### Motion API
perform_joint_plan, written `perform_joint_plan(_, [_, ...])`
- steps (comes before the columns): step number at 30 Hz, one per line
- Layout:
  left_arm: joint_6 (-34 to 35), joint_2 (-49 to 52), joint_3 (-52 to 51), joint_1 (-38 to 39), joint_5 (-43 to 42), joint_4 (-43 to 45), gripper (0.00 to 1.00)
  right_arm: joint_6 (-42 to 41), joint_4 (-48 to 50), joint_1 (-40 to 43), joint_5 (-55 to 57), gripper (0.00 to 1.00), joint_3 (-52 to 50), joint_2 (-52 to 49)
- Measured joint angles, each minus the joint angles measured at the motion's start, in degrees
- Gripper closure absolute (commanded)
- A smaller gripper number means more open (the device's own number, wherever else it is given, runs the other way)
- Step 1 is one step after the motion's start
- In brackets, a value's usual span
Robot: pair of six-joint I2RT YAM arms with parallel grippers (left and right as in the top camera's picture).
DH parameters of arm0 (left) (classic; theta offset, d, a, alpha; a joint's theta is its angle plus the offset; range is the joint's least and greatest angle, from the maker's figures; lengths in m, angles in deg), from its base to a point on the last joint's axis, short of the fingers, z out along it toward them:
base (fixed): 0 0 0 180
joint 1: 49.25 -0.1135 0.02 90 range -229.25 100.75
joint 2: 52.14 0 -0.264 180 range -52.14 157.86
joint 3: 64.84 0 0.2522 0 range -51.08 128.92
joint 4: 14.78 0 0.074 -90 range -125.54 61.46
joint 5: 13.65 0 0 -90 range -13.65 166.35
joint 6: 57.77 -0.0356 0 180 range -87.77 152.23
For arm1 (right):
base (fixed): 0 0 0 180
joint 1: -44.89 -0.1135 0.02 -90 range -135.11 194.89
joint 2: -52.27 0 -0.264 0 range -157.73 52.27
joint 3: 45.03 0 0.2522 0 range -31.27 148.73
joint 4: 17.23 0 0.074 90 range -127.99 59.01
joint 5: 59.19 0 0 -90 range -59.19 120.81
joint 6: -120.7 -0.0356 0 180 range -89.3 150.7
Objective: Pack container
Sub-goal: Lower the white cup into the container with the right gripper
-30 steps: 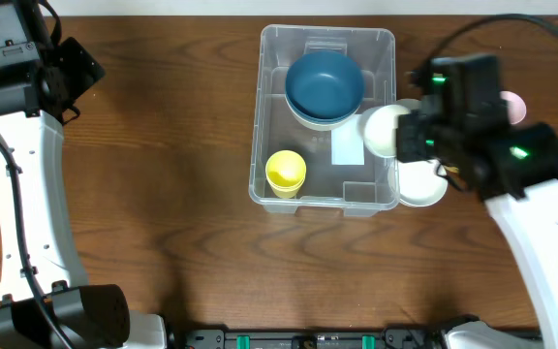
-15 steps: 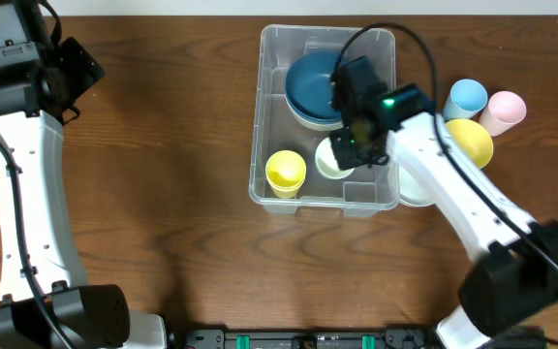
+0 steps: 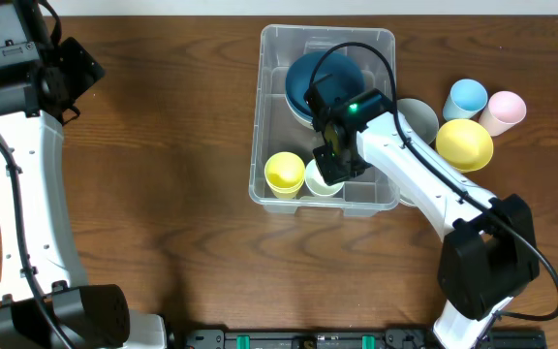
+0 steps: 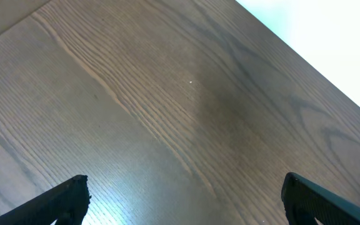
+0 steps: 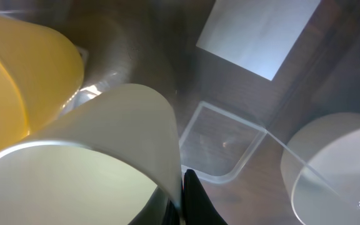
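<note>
Container (image 3: 258, 145), right tool (image 3: 325, 173) clamped on cream cup (image 3: 318, 184) beside yellow cups (image 3: 285, 172) inside; left tool (image 4: 186, 206) spread wide.

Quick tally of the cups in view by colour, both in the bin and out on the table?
Yellow cups, in the container: 2
White cup, in the container: 1
Light blue cup, on the table: 1
Pink cup, on the table: 1
Total: 5

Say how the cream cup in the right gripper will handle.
The cream cup looks thin-walled plastic: probably light and stiff. Pinched at its rim by the right gripper, it may slip. Tapered, it could tip against the nearby yellow cups.
</note>
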Motion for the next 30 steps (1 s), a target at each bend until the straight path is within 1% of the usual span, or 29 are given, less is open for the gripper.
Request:
perform_joint_plan(8, [0.0,0.0,0.0,0.0,0.0,0.0,0.02,-0.1,-1.9,0.0,0.2,0.92,-0.2,-0.1])
perform_joint_plan(19, [0.0,0.0,0.0,0.0,0.0,0.0,0.02,-0.1,1.6,0.0,0.9,0.93,-3.6,-0.3])
perform_joint_plan(25, [0.0,0.0,0.0,0.0,0.0,0.0,0.02,-0.1,1.9,0.0,0.9,0.91,-3.7,-0.3])
perform_joint_plan(27, [0.0,0.0,0.0,0.0,0.0,0.0,0.02,-0.2,1.9,0.0,0.9,0.88,-3.7,-0.3])
perform_joint_plan(30, [0.0,0.0,0.0,0.0,0.0,0.0,0.02,-0.2,1.8,0.0,0.8,0.87,-3.7,-0.3])
